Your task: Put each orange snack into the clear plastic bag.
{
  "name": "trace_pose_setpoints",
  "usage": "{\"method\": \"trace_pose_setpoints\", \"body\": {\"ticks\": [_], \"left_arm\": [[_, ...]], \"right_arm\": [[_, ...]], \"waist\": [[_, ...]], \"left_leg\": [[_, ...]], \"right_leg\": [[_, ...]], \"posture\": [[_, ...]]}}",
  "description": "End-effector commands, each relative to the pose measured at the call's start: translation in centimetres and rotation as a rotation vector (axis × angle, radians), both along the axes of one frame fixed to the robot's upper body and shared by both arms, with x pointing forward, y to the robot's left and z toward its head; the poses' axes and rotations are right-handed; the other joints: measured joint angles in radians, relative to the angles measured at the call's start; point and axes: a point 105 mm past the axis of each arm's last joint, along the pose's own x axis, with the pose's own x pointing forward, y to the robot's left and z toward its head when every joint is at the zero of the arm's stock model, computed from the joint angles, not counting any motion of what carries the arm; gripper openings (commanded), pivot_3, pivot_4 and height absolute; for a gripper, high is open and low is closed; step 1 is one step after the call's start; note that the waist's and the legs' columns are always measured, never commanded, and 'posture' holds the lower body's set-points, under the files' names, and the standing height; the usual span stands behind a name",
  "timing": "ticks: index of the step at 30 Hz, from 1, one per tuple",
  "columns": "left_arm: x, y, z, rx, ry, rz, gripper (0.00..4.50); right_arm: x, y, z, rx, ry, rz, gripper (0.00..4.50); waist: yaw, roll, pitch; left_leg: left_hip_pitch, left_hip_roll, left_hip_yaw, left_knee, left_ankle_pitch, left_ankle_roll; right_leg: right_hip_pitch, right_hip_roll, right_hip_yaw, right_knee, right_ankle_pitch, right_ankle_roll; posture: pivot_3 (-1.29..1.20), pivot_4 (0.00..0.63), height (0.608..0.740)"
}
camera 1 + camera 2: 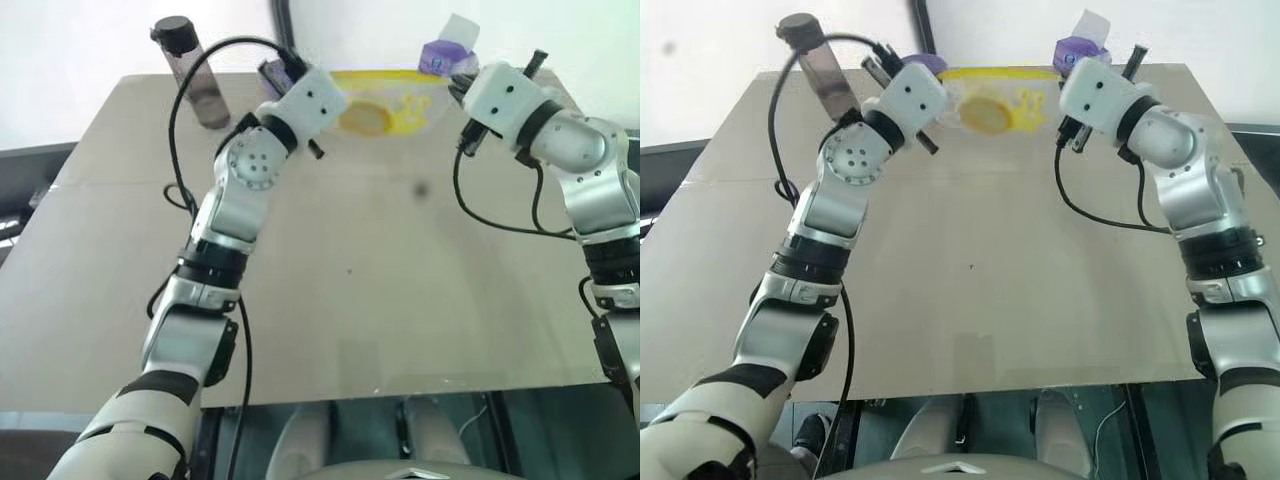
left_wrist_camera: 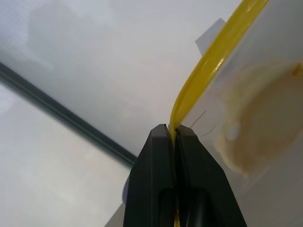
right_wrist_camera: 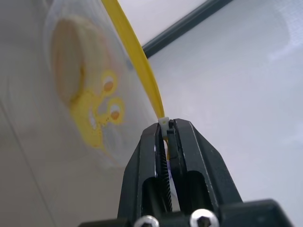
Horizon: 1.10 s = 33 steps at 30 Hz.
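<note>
Both arms reach toward the far edge of the surface (image 1: 400, 300), holding the clear plastic bag (image 1: 400, 105) stretched between them above it. The left claw (image 2: 173, 135) has its two black fingers pressed together on the yellow seal strip (image 2: 213, 56) at one end of the bag; the strip runs out from between the fingertips. The right claw (image 3: 166, 126) is pinching the same strip at the bag's other end, its fingers closed on it beside a small white tab. The bag hangs down from the strip, and the orange snack (image 1: 985, 113) sits inside it, nearer the left claw than the right, seen through the clear plastic as a round pale orange shape. A yellow cartoon print (image 3: 97, 118) marks the bag's wall next to the snack. Near the far left corner of the surface stands a dark bottle (image 1: 195, 75) with a black cap. Behind the bag, near the far edge toward the right, is a purple thing (image 1: 440, 55) with something white on top.
</note>
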Motion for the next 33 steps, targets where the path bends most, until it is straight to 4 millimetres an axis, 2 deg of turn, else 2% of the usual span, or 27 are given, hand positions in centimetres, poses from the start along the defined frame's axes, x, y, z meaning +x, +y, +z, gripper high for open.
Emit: {"method": "trace_pose_setpoints", "body": {"ticks": [1, 4, 7, 10, 11, 13, 14, 15, 16, 17, 19, 20, 23, 27, 28, 31, 33], "left_arm": [[-2.8, -0.3, -3.3, 0.053, 0.112, -0.085, 0.00], [-5.7, -0.4, -8.5, 0.102, 0.289, -0.132, 0.00], [-7.8, -0.6, -11.7, 0.089, 0.409, -0.146, 0.00], [-9.4, -0.5, -13.8, 0.062, 0.506, -0.138, 0.00], [-9.7, -0.3, -14.3, 0.039, 0.526, -0.122, 0.49], [-10.1, 0.0, -15.1, -0.014, 0.572, -0.103, 0.79], [-10.3, -0.1, -15.2, -0.087, 0.596, -0.110, 1.24], [-10.4, -0.2, -15.1, -0.136, 0.610, -0.117, 1.56], [-10.7, -0.2, -15.0, -0.184, 0.635, -0.138, 1.90], [-11.2, -0.1, -14.5, -0.310, 0.677, -0.181, 1.91], [-12.1, 0.5, -13.8, -0.452, 0.735, -0.243, 1.91], [-12.6, 1.6, -13.5, -0.515, 0.762, -0.256, 1.91], [-14.4, 4.6, -13.4, -0.531, 0.806, -0.254, 1.91], [-16.8, 7.7, -14.3, -0.535, 0.843, -0.205, 1.91], [-17.6, 8.4, -14.7, -0.526, 0.855, -0.197, 1.91], [-19.4, 9.8, -15.8, -0.509, 0.908, -0.189, 1.91], [-19.9, 10.0, -15.8, -0.511, 0.918, -0.208, 1.91]], "right_arm": [[-2.8, 0.1, -3.0, 0.005, 0.175, 0.077, 0.08], [-5.1, -0.3, -8.2, -0.021, 0.373, 0.087, 0.08], [-6.1, -0.5, -11.5, 0.017, 0.467, 0.063, 0.08], [-6.9, -0.5, -13.9, 0.060, 0.525, 0.052, 0.08], [-7.3, -0.7, -14.7, 0.067, 0.542, 0.055, 0.58], [-8.1, -1.1, -15.9, 0.073, 0.586, 0.068, 0.94], [-8.1, -1.9, -16.3, 0.061, 0.578, 0.035, 1.39], [-8.0, -2.4, -16.5, 0.052, 0.569, 0.009, 1.73], [-8.3, -2.8, -16.8, 0.060, 0.594, 0.010, 2.24], [-9.1, -3.5, -17.3, 0.073, 0.665, 0.018, 2.58], [-10.4, -4.4, -17.6, 0.134, 0.771, 0.036, 2.58], [-11.2, -5.2, -17.7, 0.195, 0.815, 0.035, 2.58], [-12.5, -7.4, -17.3, 0.413, 0.882, -0.006, 2.58], [-15.4, -11.0, -18.8, 0.466, 0.967, -0.071, 2.58], [-16.0, -11.7, -18.9, 0.493, 0.964, -0.075, 2.58], [-16.6, -12.8, -17.4, 0.592, 0.819, -0.022, 2.58], [-16.7, -13.4, -17.1, 0.648, 0.861, -0.046, 2.58]], "waist": [[-0.009, 0.000, 0.000], [-0.011, 0.000, 0.000], [-0.009, 0.000, 0.000], [-0.004, 0.000, 0.000], [-0.003, 0.000, 0.001], [-0.001, 0.000, 0.001], [-0.001, 0.000, 0.001], [-0.001, 0.000, 0.001], [-0.001, 0.000, 0.001], [-0.001, 0.000, 0.001], [0.000, 0.000, 0.001], [0.000, 0.000, 0.001], [-0.002, 0.000, 0.001], [0.000, 0.001, 0.000], [0.003, 0.001, 0.000], [0.009, 0.001, 0.000], [0.012, 0.003, 0.000]], "left_leg": [[-0.001, 0.000, 0.000, 0.000, 0.000, 0.000], [-0.004, 0.000, 0.000, -0.001, 0.000, 0.000], [-0.006, 0.001, 0.000, 0.000, 0.000, 0.000], [0.000, 0.000, 0.001, 0.005, 0.000, 0.001], [0.007, 0.000, 0.001, 0.005, -0.003, 0.005], [0.021, 0.000, 0.001, 0.003, -0.003, 0.006], [0.029, 0.000, 0.000, 0.002, -0.003, 0.006], [0.033, 0.000, 0.000, 0.001, -0.003, 0.006], [0.034, 0.001, 0.000, 0.001, -0.003, 0.006], [0.034, 0.001, 0.000, 0.001, -0.003, 0.006], [0.033, 0.002, 0.001, 0.001, -0.003, 0.006], [0.032, 0.004, 0.000, 0.001, -0.003, 0.006], [0.032, 0.006, 0.000, -0.001, -0.003, 0.006], [0.032, 0.007, 0.002, -0.003, -0.004, 0.006], [0.033, 0.007, 0.002, -0.002, -0.004, 0.007], [0.035, 0.007, 0.002, -0.002, -0.006, 0.009], [0.036, 0.008, 0.003, -0.002, -0.006, 0.009]], "right_leg": [[-0.001, 0.000, 0.000, 0.000, 0.000, 0.000], [-0.004, 0.000, 0.001, 0.000, 0.000, 0.000], [-0.006, 0.001, 0.002, 0.000, 0.000, 0.000], [-0.004, 0.001, 0.004, 0.013, 0.000, 0.000], [0.002, 0.001, 0.004, 0.015, 0.000, 0.000], [0.015, 0.002, 0.004, 0.013, 0.000, 0.000], [0.024, 0.002, 0.003, 0.011, -0.001, 0.000], [0.028, 0.002, 0.003, 0.009, -0.001, 0.000], [0.029, 0.002, 0.003, 0.009, -0.001, 0.000], [0.029, 0.002, 0.003, 0.009, -0.001, 0.000], [0.028, 0.001, 0.004, 0.009, 0.000, 0.000], [0.028, 0.002, 0.003, 0.008, -0.001, 0.000], [0.028, 0.003, 0.002, 0.005, -0.001, 0.000], [0.028, 0.002, 0.004, 0.002, 0.000, 0.000], [0.030, 0.002, 0.004, 0.000, 0.000, 0.000], [0.034, 0.002, 0.004, -0.003, 0.000, 0.000], [0.034, 0.001, 0.004, -0.003, 0.000, 0.000]], "posture": [[0.00, 0.150, 0.740], [0.00, 0.150, 0.740], [0.00, 0.150, 0.740], [0.00, 0.150, 0.740], [0.00, 0.150, 0.740], [0.00, 0.150, 0.740], [0.00, 0.150, 0.740], [0.00, 0.150, 0.740], [0.00, 0.150, 0.740], [0.00, 0.150, 0.740], [0.00, 0.150, 0.740], [0.00, 0.150, 0.740], [0.00, 0.150, 0.740], [0.00, 0.150, 0.740], [0.00, 0.150, 0.740], [0.00, 0.150, 0.740], [0.00, 0.150, 0.740]]}}
